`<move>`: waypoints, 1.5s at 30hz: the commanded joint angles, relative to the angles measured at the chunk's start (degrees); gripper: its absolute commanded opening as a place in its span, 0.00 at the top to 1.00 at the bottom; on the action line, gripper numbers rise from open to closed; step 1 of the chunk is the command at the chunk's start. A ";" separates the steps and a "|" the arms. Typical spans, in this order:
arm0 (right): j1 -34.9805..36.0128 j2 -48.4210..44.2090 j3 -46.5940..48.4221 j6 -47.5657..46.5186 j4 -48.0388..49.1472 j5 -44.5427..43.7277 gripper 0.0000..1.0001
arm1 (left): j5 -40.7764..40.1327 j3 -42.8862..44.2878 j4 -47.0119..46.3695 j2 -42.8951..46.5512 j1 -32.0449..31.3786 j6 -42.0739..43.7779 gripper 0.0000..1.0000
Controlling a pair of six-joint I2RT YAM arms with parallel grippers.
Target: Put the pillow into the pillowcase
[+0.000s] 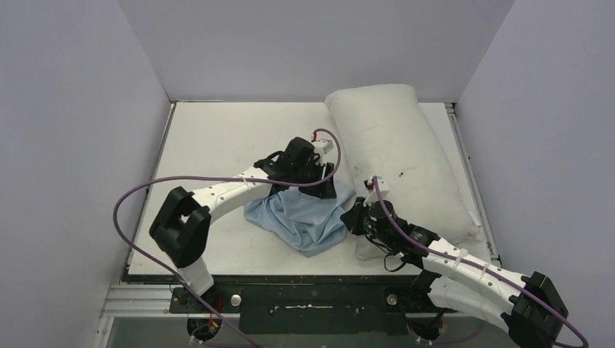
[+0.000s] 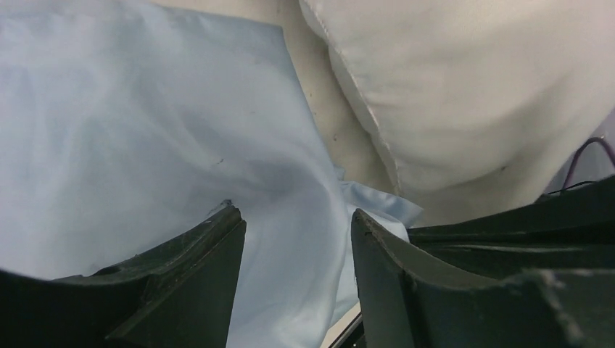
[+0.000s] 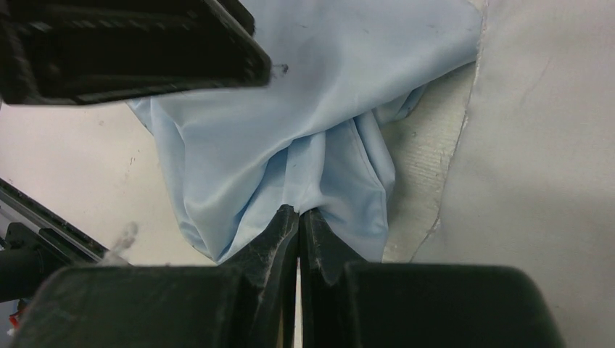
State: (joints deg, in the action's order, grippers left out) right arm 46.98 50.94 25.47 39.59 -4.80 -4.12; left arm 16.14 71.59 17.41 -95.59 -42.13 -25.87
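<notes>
My left gripper (image 2: 297,217) is low over the far right part of the pillowcase (image 1: 304,217), its fingers (image 2: 210,254) standing apart with blue cloth showing in the gap between them; I cannot tell whether they touch it. My right gripper (image 3: 299,212) has its fingers pressed together on the near right edge of the pillowcase, and folds of the cloth run in toward the tips. The pillowcase lies crumpled on the table (image 1: 217,138), around the middle and toward the near side. The pillow (image 1: 406,152) lies on the right side of the table, slanting from far centre to the near right corner. Its left edge is just beside the pillowcase, and it is wholly outside it.
</notes>
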 commanded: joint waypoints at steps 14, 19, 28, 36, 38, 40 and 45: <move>0.81 -2.42 -0.50 1.13 0.51 -3.00 1.00 | -12.41 8.33 2.01 -8.15 -6.04 2.59 1.00; 0.78 -3.28 -0.18 2.56 -1.08 -5.49 1.00 | -21.78 12.40 7.76 -1.73 -3.52 2.76 1.00; 0.15 -3.12 15.94 -3.10 -3.85 -21.21 1.00 | -29.87 25.49 10.53 11.74 10.35 1.67 1.00; -2.20 9.48 45.77 -24.64 9.48 -27.08 1.00 | -36.37 59.41 13.82 2.58 14.57 2.83 1.00; -2.54 12.93 52.88 -28.15 9.99 -25.71 1.00 | -36.16 70.86 18.22 -2.47 15.59 2.47 1.00; -2.72 15.09 58.42 -30.04 9.19 -22.75 1.00 | -35.70 78.37 21.19 -5.63 16.72 1.69 1.00; -2.79 14.61 61.31 -30.80 5.03 -15.24 1.00 | -34.56 65.86 18.39 2.36 17.70 1.39 1.00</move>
State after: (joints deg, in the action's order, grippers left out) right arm 44.64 66.81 85.71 13.37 2.61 -24.38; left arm -17.10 146.96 34.54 -98.48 -25.50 -24.49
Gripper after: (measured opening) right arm 0.026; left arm 0.007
